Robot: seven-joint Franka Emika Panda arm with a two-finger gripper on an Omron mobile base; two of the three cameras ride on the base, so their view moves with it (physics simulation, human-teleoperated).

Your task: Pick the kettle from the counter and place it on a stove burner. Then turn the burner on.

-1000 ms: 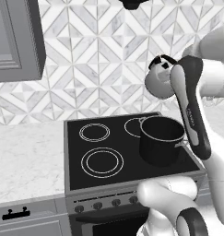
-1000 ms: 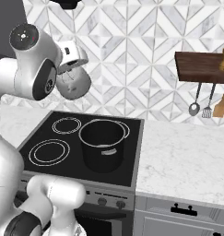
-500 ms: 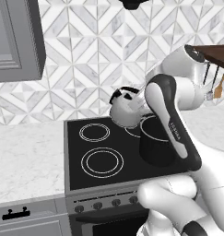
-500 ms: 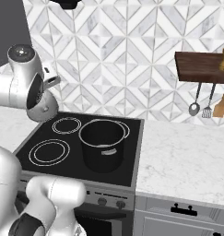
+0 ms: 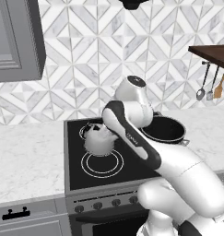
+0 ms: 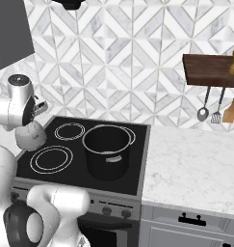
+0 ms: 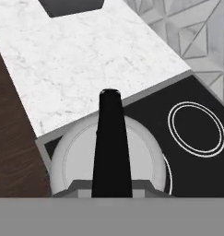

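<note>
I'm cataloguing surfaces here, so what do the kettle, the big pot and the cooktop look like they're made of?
The kettle looks like brushed metal: matte silver-grey, no sharp reflections. The big pot appears dark metal, possibly enamelled, with a thin pale rim. The cooktop looks like smooth black glass, flat, with thin rings drawn on it.

We see wall (image 5: 109, 50) behind with white-grey diamond tiles. Grey cupboard (image 5: 15, 39) hangs in upper left of left base view. Brown wooden shelf (image 6: 210, 70) sits at right of right base view, spoons and spatula (image 6: 217, 107) hanging under it. Dark hood (image 5: 135, 3) at top. Grey drawers (image 6: 188, 224) below. Dark brown floor (image 7: 12, 138) at left of hand view.
</note>
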